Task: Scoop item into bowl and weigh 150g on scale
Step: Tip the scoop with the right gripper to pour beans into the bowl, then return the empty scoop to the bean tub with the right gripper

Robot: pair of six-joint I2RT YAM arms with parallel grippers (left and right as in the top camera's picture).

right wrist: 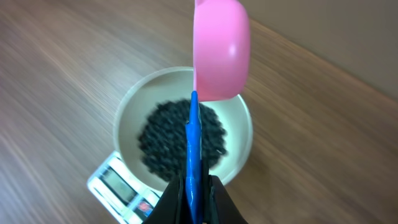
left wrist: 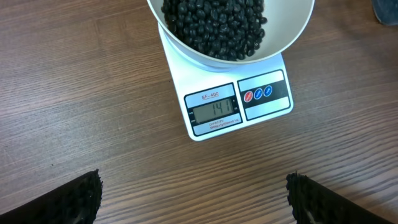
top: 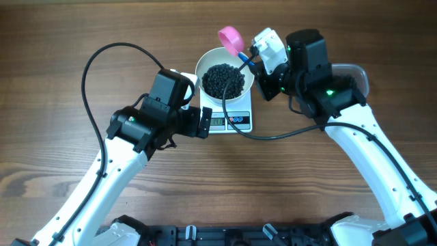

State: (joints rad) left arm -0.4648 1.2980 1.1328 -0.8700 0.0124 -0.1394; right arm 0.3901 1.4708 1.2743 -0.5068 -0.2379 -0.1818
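The white bowl (top: 205,68) stands on the white scale (top: 244,121) at the table's middle back and holds a dark heap of the item (top: 224,80). In the left wrist view the bowl (left wrist: 292,37) with the item (left wrist: 214,25) sits above the scale (left wrist: 211,134), whose display is lit. My right gripper (top: 251,61) is shut on the blue handle (right wrist: 194,149) of the pink scoop (right wrist: 221,50), which hangs by the bowl's (right wrist: 124,124) far rim, above the item (right wrist: 168,137). My left gripper (left wrist: 194,190) stands open over bare wood in front of the scale, holding nothing.
A clear plastic tub (top: 356,72) shows partly under my right arm at the back right. Black cables loop over the table on the left (top: 89,75) and in front of the scale (top: 273,134). The tabletop is brown wood.
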